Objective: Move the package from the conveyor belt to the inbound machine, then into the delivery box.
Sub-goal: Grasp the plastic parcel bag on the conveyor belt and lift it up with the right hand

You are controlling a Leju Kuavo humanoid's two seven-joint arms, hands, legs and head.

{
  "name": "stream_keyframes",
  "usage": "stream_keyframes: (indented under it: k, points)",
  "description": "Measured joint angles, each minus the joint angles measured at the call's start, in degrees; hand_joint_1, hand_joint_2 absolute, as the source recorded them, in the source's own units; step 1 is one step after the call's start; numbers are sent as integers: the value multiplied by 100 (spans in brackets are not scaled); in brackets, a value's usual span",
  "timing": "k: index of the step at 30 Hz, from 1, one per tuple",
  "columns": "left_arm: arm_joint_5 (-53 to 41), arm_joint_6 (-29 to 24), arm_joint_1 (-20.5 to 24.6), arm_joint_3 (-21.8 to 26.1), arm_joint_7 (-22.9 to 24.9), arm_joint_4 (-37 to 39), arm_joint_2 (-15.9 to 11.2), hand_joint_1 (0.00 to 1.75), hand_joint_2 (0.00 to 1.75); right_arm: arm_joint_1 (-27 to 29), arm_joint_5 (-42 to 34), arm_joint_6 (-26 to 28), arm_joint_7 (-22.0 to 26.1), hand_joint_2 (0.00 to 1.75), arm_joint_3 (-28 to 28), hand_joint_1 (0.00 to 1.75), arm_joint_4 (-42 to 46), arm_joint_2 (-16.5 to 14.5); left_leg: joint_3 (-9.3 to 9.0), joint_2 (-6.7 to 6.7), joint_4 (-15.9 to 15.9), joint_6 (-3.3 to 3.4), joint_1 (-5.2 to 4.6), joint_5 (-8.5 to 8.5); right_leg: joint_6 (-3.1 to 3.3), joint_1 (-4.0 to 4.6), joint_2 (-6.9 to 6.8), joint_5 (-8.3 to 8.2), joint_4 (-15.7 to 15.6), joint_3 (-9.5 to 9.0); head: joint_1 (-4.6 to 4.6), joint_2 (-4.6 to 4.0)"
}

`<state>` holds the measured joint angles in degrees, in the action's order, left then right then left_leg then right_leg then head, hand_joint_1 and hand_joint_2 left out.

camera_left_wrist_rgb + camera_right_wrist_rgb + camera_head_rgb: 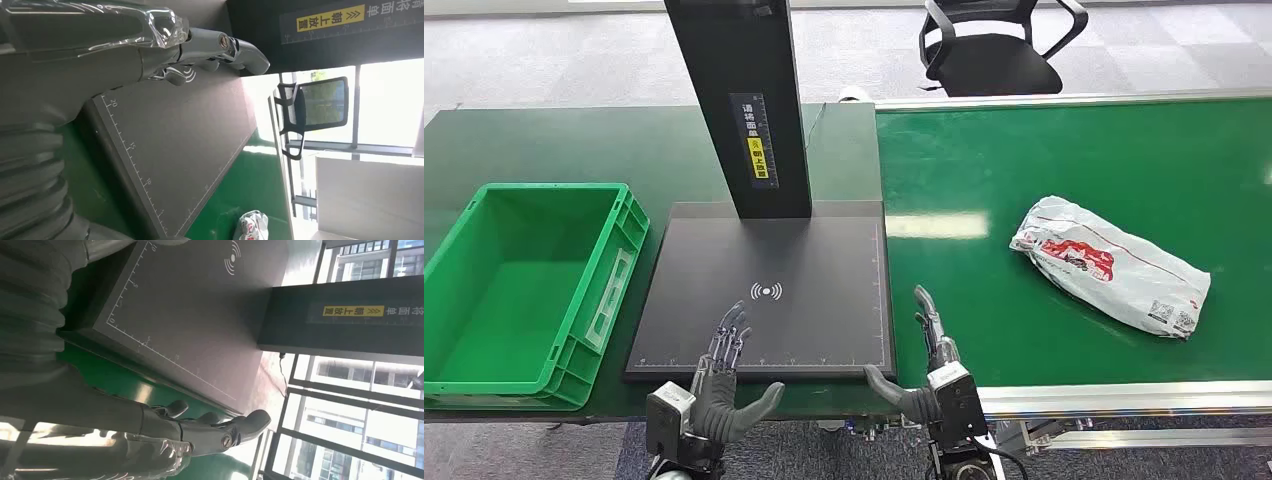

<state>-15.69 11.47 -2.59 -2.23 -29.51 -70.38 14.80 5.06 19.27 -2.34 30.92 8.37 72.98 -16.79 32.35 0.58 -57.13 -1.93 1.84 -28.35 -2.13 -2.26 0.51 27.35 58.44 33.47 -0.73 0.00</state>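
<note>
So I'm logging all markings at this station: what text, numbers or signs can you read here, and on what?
"朝上放置" with arrows: yellow label on the black column.
"20", "15", "10": ruler marks along the scanner plate edge.
"0", "5": ruler marks on the plate in the right wrist view.
Wireless wave sign: middle of the plate.
Red print and codes on the package: too blurred to read.

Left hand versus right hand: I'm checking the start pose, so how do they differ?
The left hand has its fingers over the dark scanner plate's front edge; the right hand is over the green conveyor belt, just right of the plate. The right hand is nearer the white package; the left hand is nearer the green crate. Both are open, holding nothing.
</note>
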Motion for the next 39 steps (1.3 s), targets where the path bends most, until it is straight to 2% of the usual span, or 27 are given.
stream_keyframes:
  k: [4, 8, 13, 20, 23, 27, 30, 32, 39]
  points:
    - [-4, 0, 8, 0, 0, -2, 0, 0, 175, -26, 113, 152, -45, 175, -2, 0, 1, 5, 0, 0, 0, 0, 0, 0, 0, 0, 0, 0, 0, 0, 1, 0]
    - [-26, 2, 15, 2, 0, -2, 0, 0, 175, -150, 608, 730, -264, 175, -122, 0, 3, 74, -1, 1, -1, 0, 0, 0, 0, 0, 0, 0, 0, 0, -1, 0]
    - [-33, 43, 63, 6, -15, 0, 0, 0, 175, -524, 1341, 1354, -628, 175, -617, 0, -54, 289, -1, 0, -2, 1, -1, 1, -2, -2, 0, -3, -1, -1, 2, 0]
    - [34, 125, 78, 11, -61, 2, -5, 0, 175, -1704, 2114, 1890, -963, 175, -1719, 0, -1150, 1059, -3, -1, -6, 2, -5, 2, -4, -7, 0, -8, -1, -4, 1, 0]
    - [69, 169, 90, 16, -67, 2, -7, 0, 175, -2239, 2459, 2053, -1172, 175, -2031, 0, -1836, 1380, -3, -2, -6, 2, -5, 2, -5, -7, 1, -9, 0, -4, 2, 0]
    - [98, 221, 93, 20, -46, 2, -8, 0, 175, -2947, 3037, 2244, -1686, 175, -2285, 0, -2825, 1804, -2, -3, -6, 2, -5, 2, -5, -7, 1, -9, 0, -4, 2, 0]
    - [126, 241, 94, 18, -37, 3, -17, 0, 175, -3459, 3406, 2188, -2086, 175, -2393, 0, -3515, 2115, -1, -4, -6, 2, -8, 2, -6, -9, 1, -10, 0, -4, 1, 0]
    - [163, 260, 102, 17, -57, 14, -25, 0, 175, -3773, 3562, 1964, -2305, 175, -2437, 0, -3901, 2304, -1, -5, -7, 2, -9, 2, -6, -11, 1, -10, 0, -4, 1, 0]
    - [306, 382, 213, 15, -250, 182, -52, 0, 175, -4535, 4002, 386, -3219, 175, -2481, 0, -4892, 2803, 0, -11, -7, 2, -9, 2, -6, -12, -1, -10, 0, -3, 2, 0]
